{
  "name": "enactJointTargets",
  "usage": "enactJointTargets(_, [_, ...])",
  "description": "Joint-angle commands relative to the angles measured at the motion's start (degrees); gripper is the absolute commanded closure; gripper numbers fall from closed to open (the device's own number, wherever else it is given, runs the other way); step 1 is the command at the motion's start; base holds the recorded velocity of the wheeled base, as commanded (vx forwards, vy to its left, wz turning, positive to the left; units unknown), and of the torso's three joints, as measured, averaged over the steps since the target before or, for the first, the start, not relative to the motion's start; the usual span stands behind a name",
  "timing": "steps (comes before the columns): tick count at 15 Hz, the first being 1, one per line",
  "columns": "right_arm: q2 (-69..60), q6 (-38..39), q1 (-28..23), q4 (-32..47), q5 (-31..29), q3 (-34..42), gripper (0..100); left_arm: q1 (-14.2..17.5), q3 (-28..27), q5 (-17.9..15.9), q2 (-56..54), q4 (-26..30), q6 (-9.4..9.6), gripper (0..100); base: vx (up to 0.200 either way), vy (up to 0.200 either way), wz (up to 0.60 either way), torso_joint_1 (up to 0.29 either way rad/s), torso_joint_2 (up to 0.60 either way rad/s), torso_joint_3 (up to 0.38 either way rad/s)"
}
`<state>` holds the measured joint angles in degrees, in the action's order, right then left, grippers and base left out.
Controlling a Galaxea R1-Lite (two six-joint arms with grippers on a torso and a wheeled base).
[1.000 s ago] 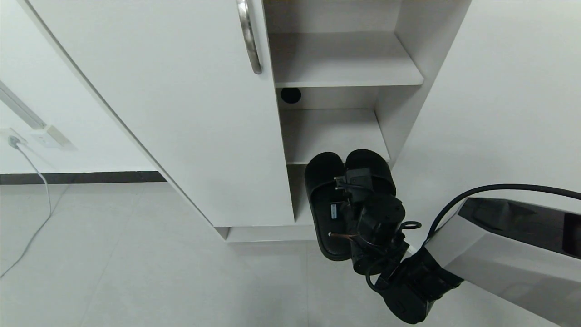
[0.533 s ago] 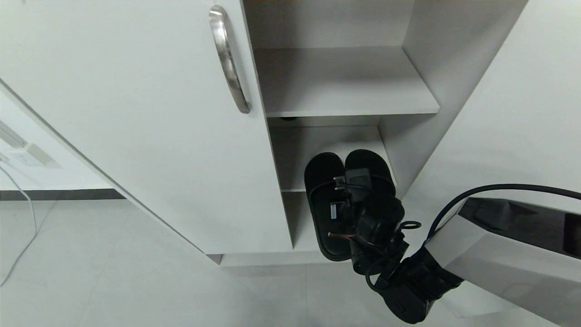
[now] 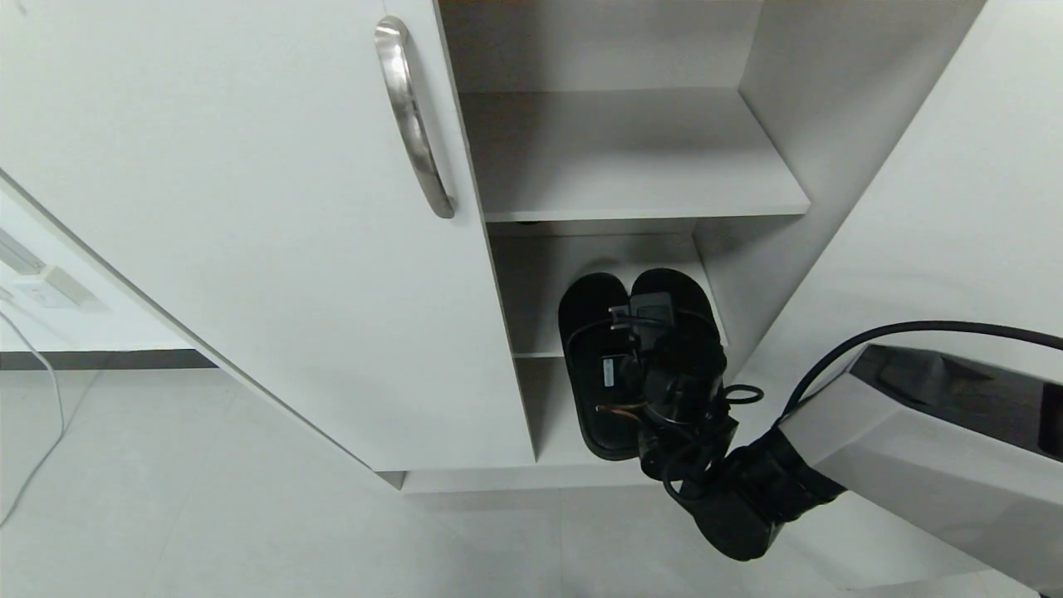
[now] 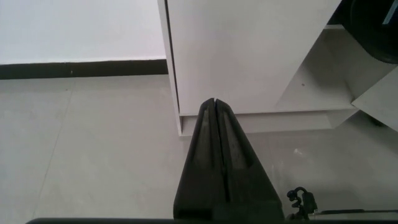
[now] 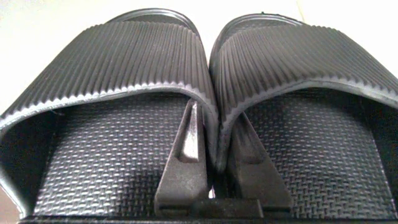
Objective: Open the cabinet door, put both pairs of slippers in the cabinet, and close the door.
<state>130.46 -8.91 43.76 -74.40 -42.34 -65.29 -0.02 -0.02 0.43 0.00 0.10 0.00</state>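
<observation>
The right arm (image 3: 913,415) stretches forward. The right gripper (image 3: 641,320) has its fingers (image 5: 188,149) pinched on the adjoining inner edges of the black slippers (image 3: 591,324). The left gripper (image 4: 214,118) tilts downward, its fingers pressed together.

Pale tiled floor (image 3: 208,515), white wall (image 3: 124,324), dark skirting (image 3: 100,360)

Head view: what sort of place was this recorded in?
Likely a home-style entryway, possibly a mock-up: a white panel cabinet with shelves, a pale tiled floor, and a dark skirting board under a white wall. The right end effector holds a pair of black rubber slippers.
</observation>
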Motion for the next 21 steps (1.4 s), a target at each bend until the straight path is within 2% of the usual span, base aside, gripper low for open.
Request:
enactJointTargets(1, [0.5,1.2,-1.4,4.3,0.1,-5.4,100,0.0,0.0,0.0,0.1,0.0,0.00,100,0.000,0.000,0.00,0.000,0.00,0.000])
enactJointTargets(7, [6.2,2.4,-3.0,13.7,0.4,-21.7,100,0.0,0.0,0.1,0.1,-0.1,-0.09,100,0.000,0.000,0.00,0.000,0.00,0.000])
enactJointTargets(13, [10.2,2.5,-4.7,21.0,1.0,-33.8,100,0.0,0.0,0.1,0.1,-0.1,-0.09,100,0.000,0.000,0.00,0.000,0.00,0.000])
enactJointTargets(17, [12.7,2.5,-6.1,23.5,1.0,-39.1,100,0.0,0.0,0.1,0.1,-0.1,-0.09,100,0.000,0.000,0.00,0.000,0.00,0.000])
enactJointTargets(21, [13.6,2.8,-6.9,23.8,1.0,-39.8,100,0.0,0.0,0.1,0.1,-0.1,-0.09,100,0.000,0.000,0.00,0.000,0.00,0.000])
